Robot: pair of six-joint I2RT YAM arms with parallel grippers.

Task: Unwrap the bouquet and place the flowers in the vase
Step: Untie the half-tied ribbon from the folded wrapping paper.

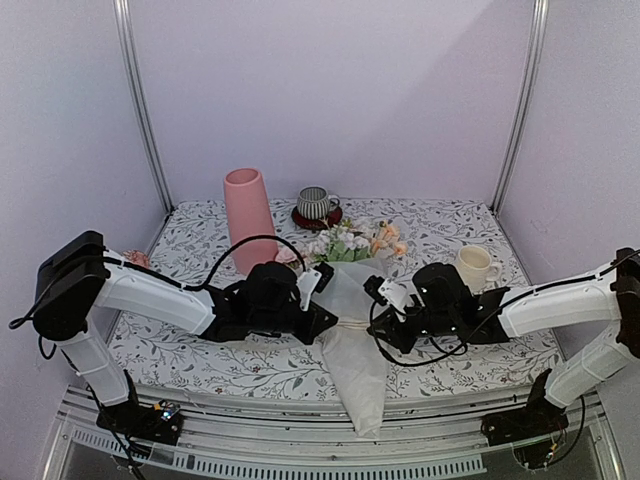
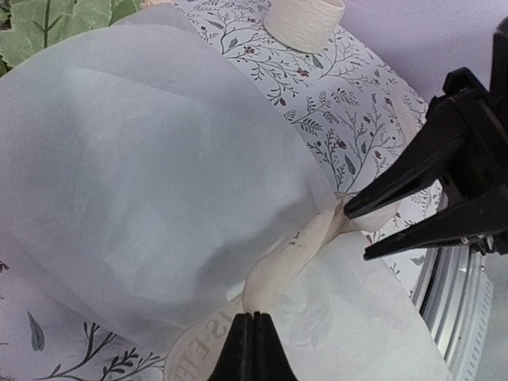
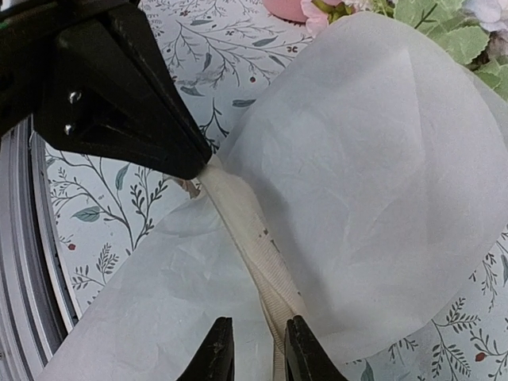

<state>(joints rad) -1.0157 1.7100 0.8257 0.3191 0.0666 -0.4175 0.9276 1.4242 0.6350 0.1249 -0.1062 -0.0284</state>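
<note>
Translucent white paper (image 2: 143, 175) wrapped the bouquet (image 1: 350, 290), which lay flat on the patterned table (image 1: 450, 225) between the two arms. The flowers (image 1: 360, 240) were at its far, wide end, and its narrow tail reached past the near edge. The vase (image 1: 248, 215) stood upright right beside the flowers, beyond the left arm. A cream ribbon (image 3: 246, 230) cinched the cone at its waist. The left gripper (image 2: 252, 321) had its fingers pressed together on one side of that ribbon, apparently pinching it. The right gripper (image 3: 258, 325) straddled the band on the other side with its jaws a little apart, and whether they bit the ribbon could not be told. The paper would probably handle as light, crinkly and easily torn, a poor thing to tug on directly. The ribbon seemed the better hold — soft, flat and limp, best taken by a loose end near the knot. The stems, hidden inside, were likely stiffer and the sounder place to grasp for the lift to the vase.
</note>
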